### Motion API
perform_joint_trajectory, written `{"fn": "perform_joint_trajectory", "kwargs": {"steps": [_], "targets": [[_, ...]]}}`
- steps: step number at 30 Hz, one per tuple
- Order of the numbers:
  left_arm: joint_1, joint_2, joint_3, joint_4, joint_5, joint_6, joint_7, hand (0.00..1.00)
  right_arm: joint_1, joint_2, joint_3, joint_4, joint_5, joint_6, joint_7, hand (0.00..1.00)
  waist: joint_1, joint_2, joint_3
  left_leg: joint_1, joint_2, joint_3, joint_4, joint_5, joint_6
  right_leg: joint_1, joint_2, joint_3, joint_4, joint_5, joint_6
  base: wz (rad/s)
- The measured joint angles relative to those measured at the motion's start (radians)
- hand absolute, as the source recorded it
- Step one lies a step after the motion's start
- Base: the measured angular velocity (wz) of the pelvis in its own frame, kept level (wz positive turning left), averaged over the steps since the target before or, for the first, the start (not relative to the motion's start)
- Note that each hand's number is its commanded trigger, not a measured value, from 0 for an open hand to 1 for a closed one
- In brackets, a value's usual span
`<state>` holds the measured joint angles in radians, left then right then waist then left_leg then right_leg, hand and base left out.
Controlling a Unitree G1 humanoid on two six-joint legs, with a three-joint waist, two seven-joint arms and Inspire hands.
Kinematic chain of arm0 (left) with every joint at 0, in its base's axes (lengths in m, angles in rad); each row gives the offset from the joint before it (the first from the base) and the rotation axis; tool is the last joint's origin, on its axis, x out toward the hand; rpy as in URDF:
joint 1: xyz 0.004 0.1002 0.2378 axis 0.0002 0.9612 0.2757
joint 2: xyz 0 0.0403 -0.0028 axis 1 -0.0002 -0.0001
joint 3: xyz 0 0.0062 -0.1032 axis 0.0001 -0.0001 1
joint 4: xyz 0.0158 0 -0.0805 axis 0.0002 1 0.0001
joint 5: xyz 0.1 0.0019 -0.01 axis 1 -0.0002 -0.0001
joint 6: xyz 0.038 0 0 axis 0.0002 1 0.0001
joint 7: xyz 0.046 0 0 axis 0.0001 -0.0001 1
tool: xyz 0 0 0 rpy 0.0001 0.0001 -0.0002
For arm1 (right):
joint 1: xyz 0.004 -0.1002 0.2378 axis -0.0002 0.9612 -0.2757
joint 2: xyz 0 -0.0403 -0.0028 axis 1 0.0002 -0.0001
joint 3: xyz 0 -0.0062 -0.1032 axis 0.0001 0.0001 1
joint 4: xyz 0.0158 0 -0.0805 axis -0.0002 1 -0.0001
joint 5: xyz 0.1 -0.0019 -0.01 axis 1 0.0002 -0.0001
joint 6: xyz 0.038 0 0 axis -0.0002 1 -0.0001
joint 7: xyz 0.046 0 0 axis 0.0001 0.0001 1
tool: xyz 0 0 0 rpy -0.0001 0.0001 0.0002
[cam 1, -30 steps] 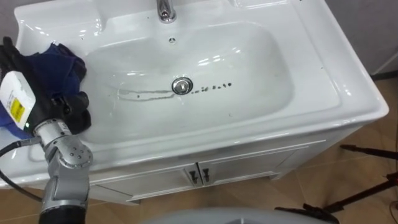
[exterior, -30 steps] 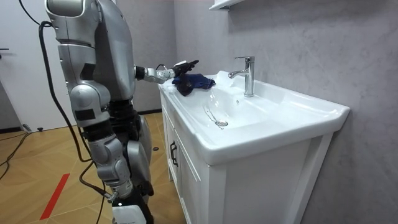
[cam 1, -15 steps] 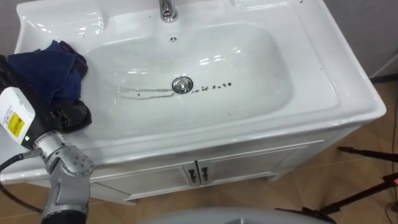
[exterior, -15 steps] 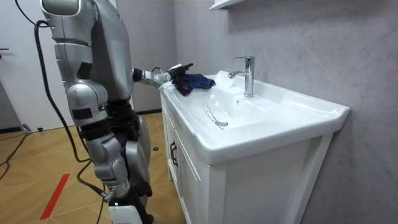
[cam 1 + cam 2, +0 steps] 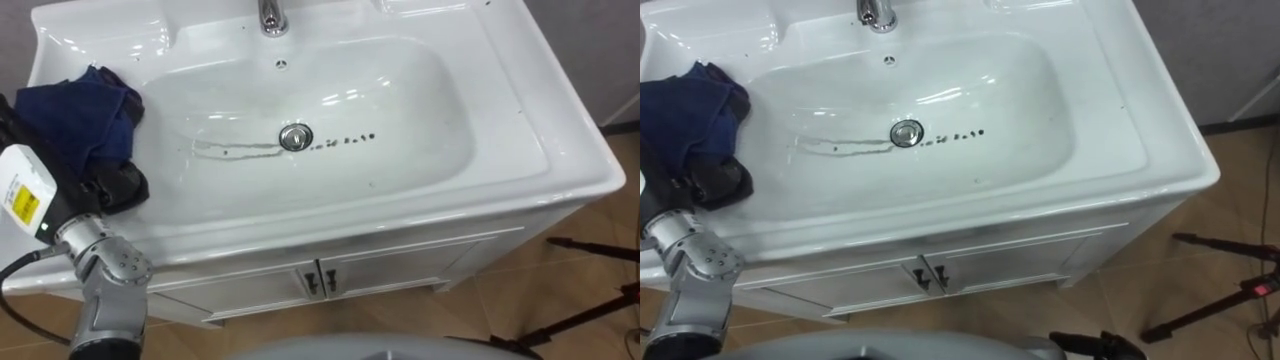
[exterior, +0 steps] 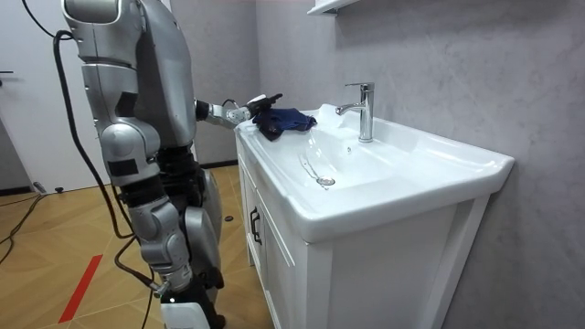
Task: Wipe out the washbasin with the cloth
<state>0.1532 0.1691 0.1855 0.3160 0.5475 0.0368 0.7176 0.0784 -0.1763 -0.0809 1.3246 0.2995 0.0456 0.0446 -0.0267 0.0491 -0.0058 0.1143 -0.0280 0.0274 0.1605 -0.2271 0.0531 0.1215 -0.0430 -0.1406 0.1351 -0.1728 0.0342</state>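
On the left ledge of the glossy white ceramic basin [image 5: 520, 150] lies a crumpled, soft dark blue cloth [image 5: 80, 120]. The black left hand [image 5: 108, 188] sits at the cloth's near edge, partly beneath it; whether it grips cannot be told. Thin grey streaks [image 5: 235, 152] cross the smooth rounded bowl beside the round metal drain [image 5: 294, 137].

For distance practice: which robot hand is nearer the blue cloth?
Left. The left hand is against the cloth on the basin rim; the right arm hangs beside the torso, short of the vanity.
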Motion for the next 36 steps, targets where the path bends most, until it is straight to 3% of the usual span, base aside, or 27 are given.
{"fn": "perform_joint_trajectory", "kwargs": {"steps": [12, 19, 28, 30, 31, 36], "targets": [[-0.003, 0.0, 0.004, 0.009, 0.013, 0.0, -0.002, 0.0, 0.001, 0.0, 0.004, -0.001, 0.004, 0.022, 0.001, 0.0, 0.005, -0.012, -0.0058, 0.0, 0.0, -0.001, 0.0, 0.0, 0.0, 0.003, 0.0, -0.001, 0.0, 0.0, 0.0, 0.0], [-0.036, -0.006, 0.006, 0.161, -0.042, -0.042, -0.003, 0.0, 0.001, -0.012, 0.016, -0.007, 0.003, 0.042, 0.001, 0.0, 0.008, -0.009, -0.011, 0.023, 0.001, 0.003, -0.011, 0.001, -0.002, 0.019, 0.002, 0.0, -0.001, 0.0, 0.0, -0.02], [-0.059, 0.002, 0.017, 0.239, -0.045, -0.045, -0.035, 0.0, 0.023, -0.021, 0.014, -0.042, 0.002, 0.066, -0.003, 0.0, 0.031, 0.006, -0.0171, 0.048, 0.017, 0.021, -0.03, 0.008, -0.015, 0.024, 0.019, 0.023, 0.0, 0.005, -0.011, -0.1], [-0.06, 0.002, 0.017, 0.248, -0.043, -0.047, -0.047, 0.82, 0.024, -0.023, 0.013, -0.047, 0.001, 0.07, 0.0, 0.0, 0.032, 0.008, -0.0175, 0.048, 0.018, 0.02, -0.031, 0.009, -0.016, 0.024, 0.021, 0.023, 0.0, 0.005, -0.013, -0.02], [-0.06, 0.002, 0.016, 0.25, -0.042, -0.047, -0.05, 1.0, 0.024, -0.024, 0.009, -0.054, 0.001, 0.079, 0.001, 0.0, 0.032, 0.008, -0.0175, 0.048, 0.019, 0.02, -0.032, 0.009, -0.017, 0.024, 0.022, 0.023, 0.0, 0.005, -0.014, 0.0], [-0.06, 0.014, 0.016, 0.258, -0.03, -0.05, -0.047, 1.0, 0.024, -0.025, -0.001, -0.063, -0.02, 0.094, 0.003, 0.0, 0.034, 0.009, -0.0187, 0.052, 0.022, 0.019, -0.029, 0.009, -0.022, 0.027, 0.025, 0.023, 0.003, 0.002, -0.02, 0.0]]}}
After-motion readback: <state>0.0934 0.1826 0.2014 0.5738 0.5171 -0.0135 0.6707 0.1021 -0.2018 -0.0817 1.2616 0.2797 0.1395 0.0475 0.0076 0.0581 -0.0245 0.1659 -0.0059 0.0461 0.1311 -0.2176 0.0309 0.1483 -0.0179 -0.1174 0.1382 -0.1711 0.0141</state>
